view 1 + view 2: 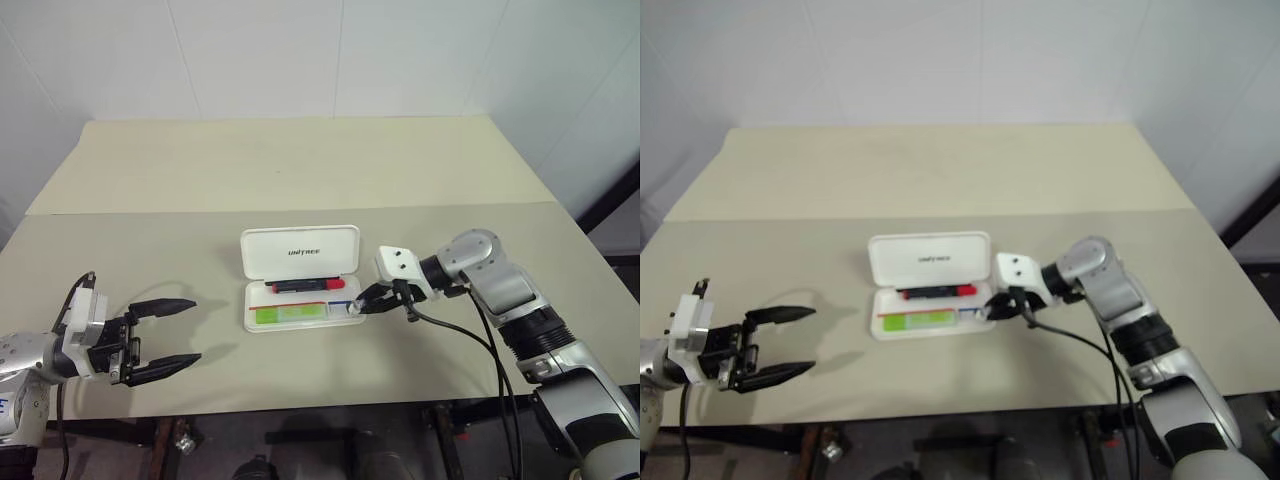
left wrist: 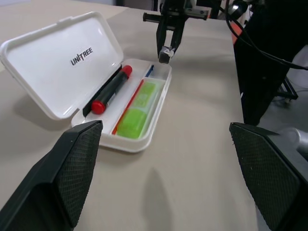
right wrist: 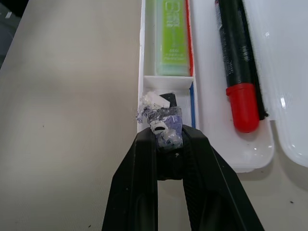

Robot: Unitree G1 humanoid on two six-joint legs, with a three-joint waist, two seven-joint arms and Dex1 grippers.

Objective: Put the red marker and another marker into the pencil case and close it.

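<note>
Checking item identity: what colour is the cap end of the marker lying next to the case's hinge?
Bright red, on a black barrel: the red marker, clearest in the right wrist view.

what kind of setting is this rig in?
Likely an indoor lab or test room: a plain beige table against bare white walls, holding just a white pencil case, with dark equipment stands visible past the table edge in the left wrist view.
</note>
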